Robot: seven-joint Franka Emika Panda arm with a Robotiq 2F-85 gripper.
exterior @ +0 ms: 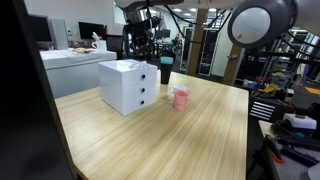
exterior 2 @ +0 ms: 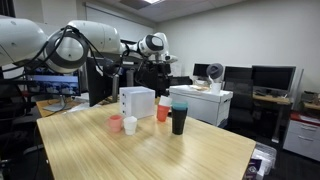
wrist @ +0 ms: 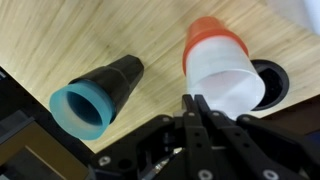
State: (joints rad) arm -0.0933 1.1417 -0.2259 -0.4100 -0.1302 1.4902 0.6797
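Note:
In the wrist view a white cup (wrist: 225, 85) sits nested in an orange cup (wrist: 212, 38) on the wooden table (wrist: 60, 40). My gripper (wrist: 197, 103) is shut, its two fingers pressed together above the cups. A black cup with a teal inside (wrist: 95, 97) stands just beside them. In an exterior view the gripper (exterior 2: 158, 84) hangs over the stacked cups (exterior 2: 163, 108) next to the white drawer unit (exterior 2: 137, 102). From the opposite side the gripper (exterior: 145, 52) is behind the drawer unit (exterior: 128, 86), which hides the stacked cups.
A pink cup (exterior 2: 116, 123) and a small white cup (exterior 2: 130, 125) stand in front of the drawer unit, and the black cup (exterior 2: 179, 119) is to its side. A dark round thing (wrist: 276, 82) lies behind the white cup. The table edge (exterior: 245, 120) borders cluttered desks.

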